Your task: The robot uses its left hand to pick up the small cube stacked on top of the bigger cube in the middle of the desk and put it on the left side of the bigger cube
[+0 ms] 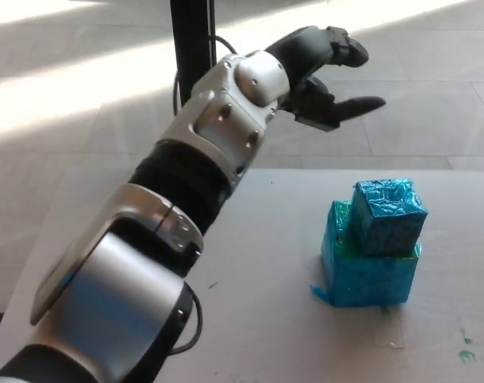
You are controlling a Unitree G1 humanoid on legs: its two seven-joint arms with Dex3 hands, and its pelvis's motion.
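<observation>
While the small cube [389,216] sits on top of the bigger cube [367,265], set toward that cube's right front corner and turned slightly askew, the left hand [321,70] hangs in the air above and behind the bigger cube, a little to its left, and well clear of both cubes. Its thumb and two thick fingers [345,46] are spread apart and it holds nothing; the lower digit points out to the right, over the floor beyond the desk's far edge. Both cubes are wrapped in crinkled, glossy blue-green film, the small one a deeper blue than the bigger cube beneath it. The bigger cube stands on the pale desk [257,319], with a torn flap of film sticking out at its lower left corner. Left of the bigger cube, the left arm [186,191] crosses the desk on a slant, its silver and black casing running up from the near left toward the hand. Behind and to the left of the bigger cube a black post [192,40] rises from beyond the desk, partly covered by the arm. Near the desk's front edge, right of the bigger cube, there are a few small green marks [467,351] on the surface. No right hand shows
</observation>
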